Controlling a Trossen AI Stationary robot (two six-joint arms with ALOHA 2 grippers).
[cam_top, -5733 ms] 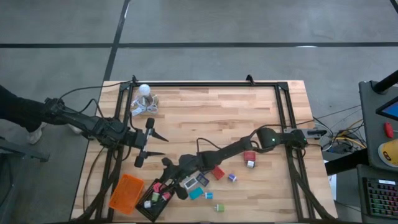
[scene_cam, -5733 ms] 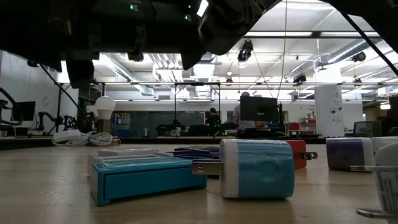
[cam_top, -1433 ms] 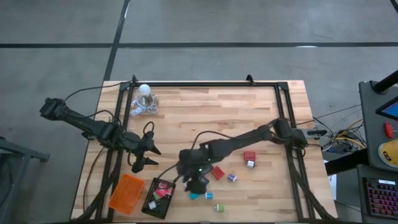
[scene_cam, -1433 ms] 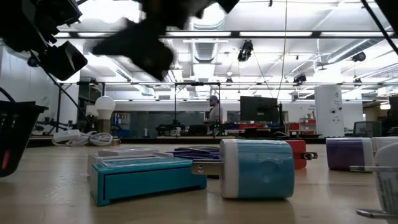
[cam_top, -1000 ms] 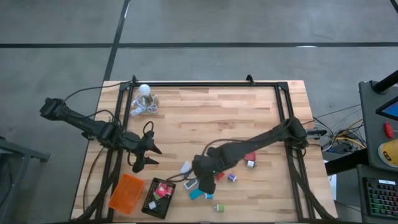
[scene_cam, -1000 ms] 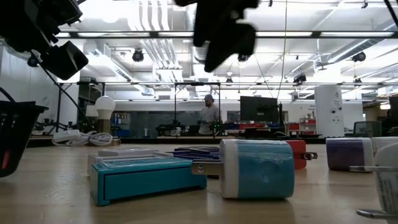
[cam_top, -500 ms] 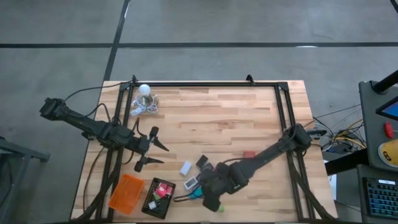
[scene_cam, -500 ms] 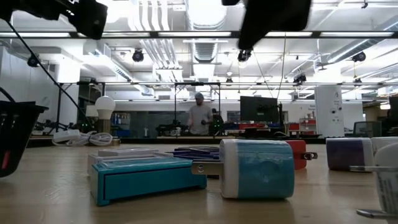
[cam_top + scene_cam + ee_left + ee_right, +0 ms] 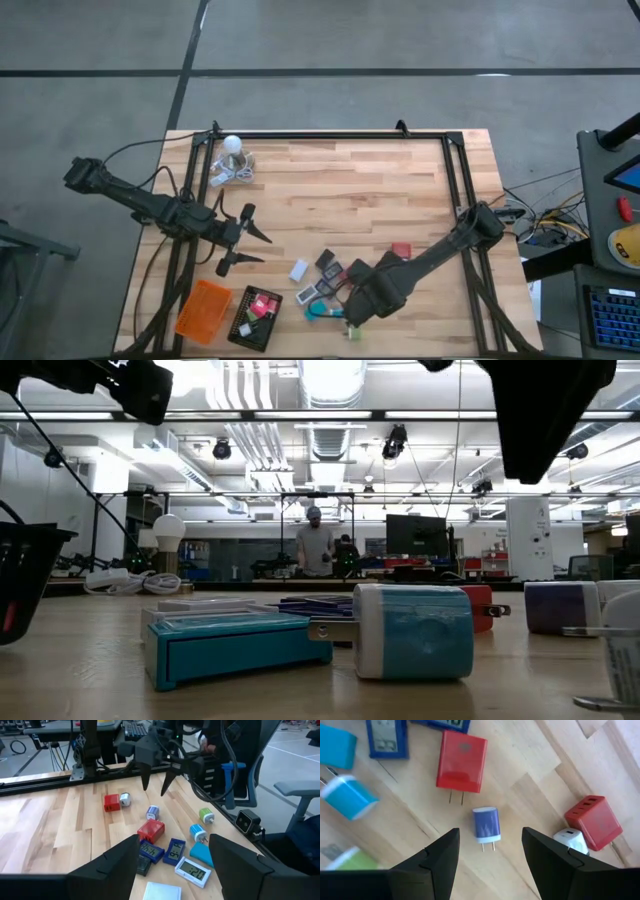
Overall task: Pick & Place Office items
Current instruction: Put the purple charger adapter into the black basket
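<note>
Above the small purple-and-white plug charger [image 9: 486,826], the right hand [image 9: 490,851] hung with fingers apart, holding nothing. Charger lay flat on the wooden bench [image 9: 530,785], between red neighbours; descent should stay centred, straddling it squarely.

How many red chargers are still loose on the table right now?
2 visible. The flat red charger lies beside the blue clocks, just past the purple plug. The red cube charger sits farther off, touching the white plug. The arm may hide others from above.
</note>
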